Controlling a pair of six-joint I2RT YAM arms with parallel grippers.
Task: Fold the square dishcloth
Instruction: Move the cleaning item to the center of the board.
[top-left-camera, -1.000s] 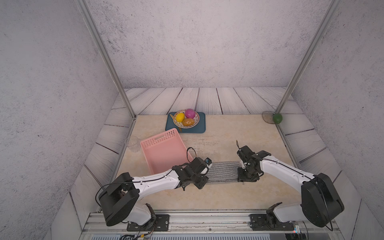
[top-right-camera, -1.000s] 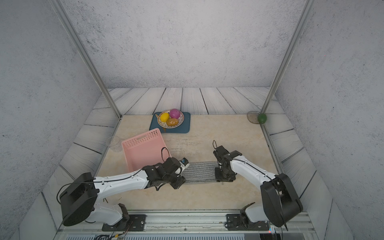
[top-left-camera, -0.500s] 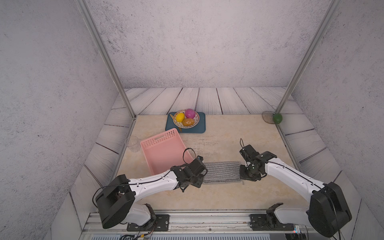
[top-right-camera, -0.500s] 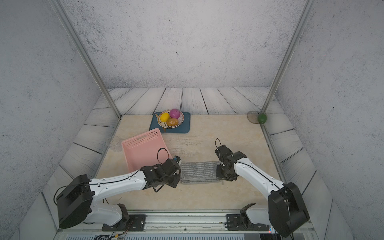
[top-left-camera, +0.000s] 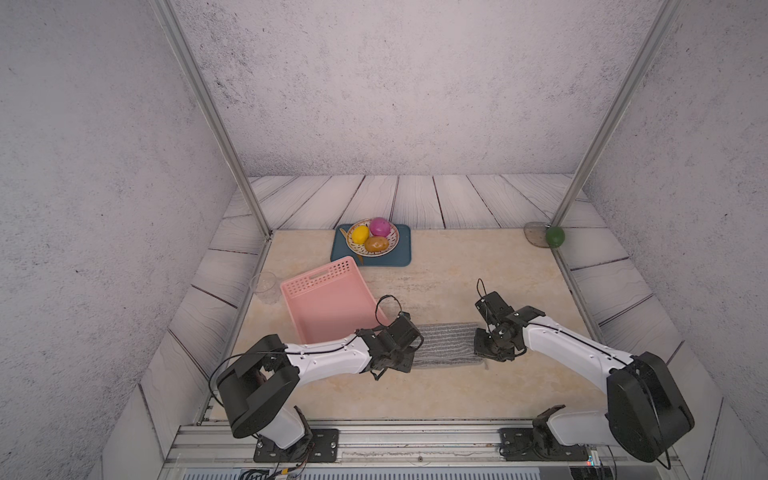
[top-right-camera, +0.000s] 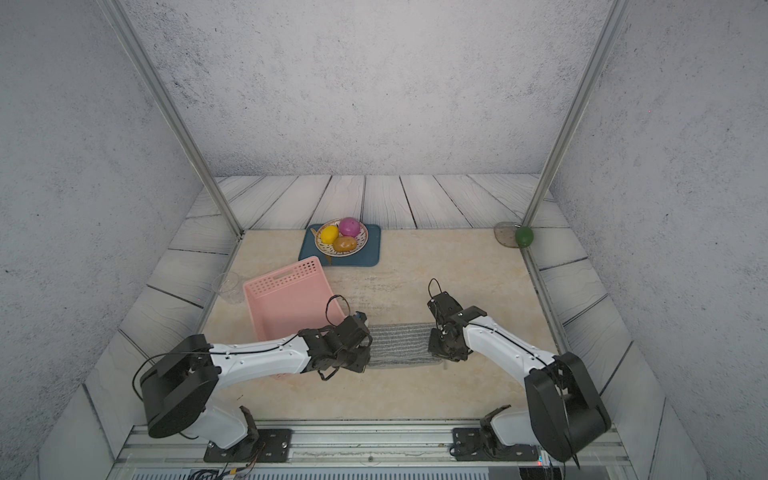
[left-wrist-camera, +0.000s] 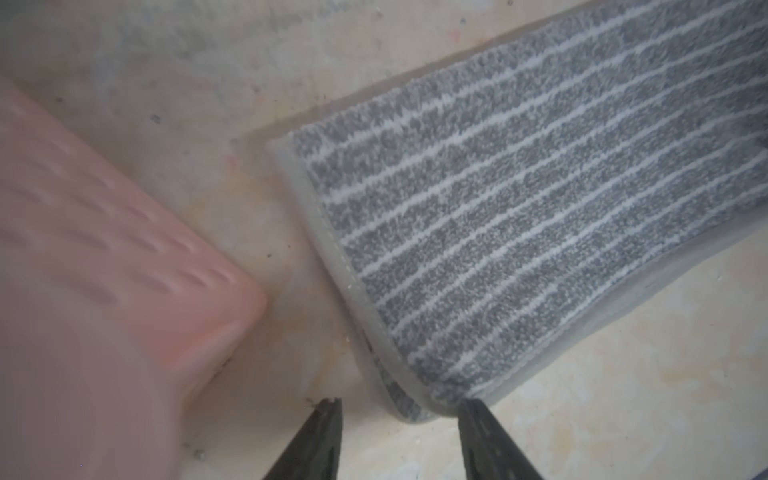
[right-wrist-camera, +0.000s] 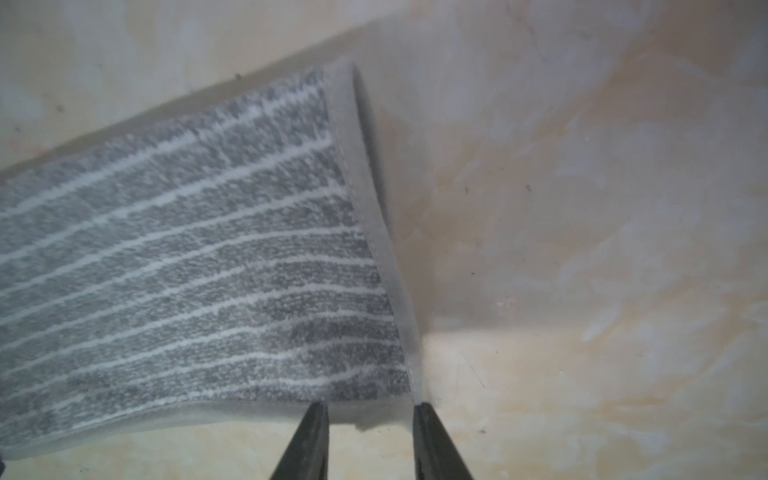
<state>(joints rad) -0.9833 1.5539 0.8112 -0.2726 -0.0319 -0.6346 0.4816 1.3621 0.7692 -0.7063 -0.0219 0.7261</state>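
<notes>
The square dishcloth (top-left-camera: 446, 343) (top-right-camera: 399, 343) lies flat on the beige table as a doubled strip, grey with thin white stripes. My left gripper (top-left-camera: 409, 357) (top-right-camera: 361, 357) sits at its left end. In the left wrist view this gripper (left-wrist-camera: 399, 405) is open, and the near corner of the dishcloth (left-wrist-camera: 540, 208) lies just past its tips. My right gripper (top-left-camera: 484, 353) (top-right-camera: 438, 353) sits at the right end. It is open too (right-wrist-camera: 369, 407), its tips at the near hem of the dishcloth (right-wrist-camera: 187, 270), bare table between them.
The pink perforated basket (top-left-camera: 332, 311) (left-wrist-camera: 104, 249) stands just behind my left arm, close to the cloth's left end. A clear glass (top-left-camera: 264, 286) stands left of it. A blue tray (top-left-camera: 399, 257) with a plate of fruit is at the back, a green ball (top-left-camera: 555, 236) far right.
Both grippers have stayed close to the cloth's near edge. The right jaws have narrowed. The cloth now lies settled flat.
</notes>
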